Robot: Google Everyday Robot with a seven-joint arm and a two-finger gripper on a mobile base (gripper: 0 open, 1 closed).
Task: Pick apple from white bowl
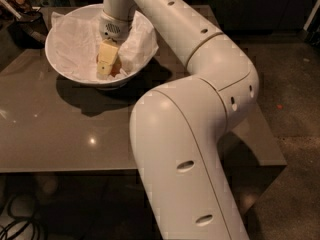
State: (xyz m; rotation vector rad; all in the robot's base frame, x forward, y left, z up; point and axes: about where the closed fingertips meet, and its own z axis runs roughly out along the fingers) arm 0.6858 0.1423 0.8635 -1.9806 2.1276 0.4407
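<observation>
The white bowl [65,59], wide and lined with crumpled white paper, stands on the far left part of the table. My gripper [106,73] reaches down from above into the bowl's right half, its yellowish end low near the bottom. A small reddish piece of the apple [116,70] shows right beside the gripper's tip; the rest of it is hidden behind the gripper. I cannot see whether the gripper touches the apple.
The bowl sits on a glossy grey-brown table [60,129]. My white arm [200,84] crosses the table's right side and fills the foreground. Dark clutter [20,9] lies at the far left corner. Cables [15,224] lie on the floor at lower left.
</observation>
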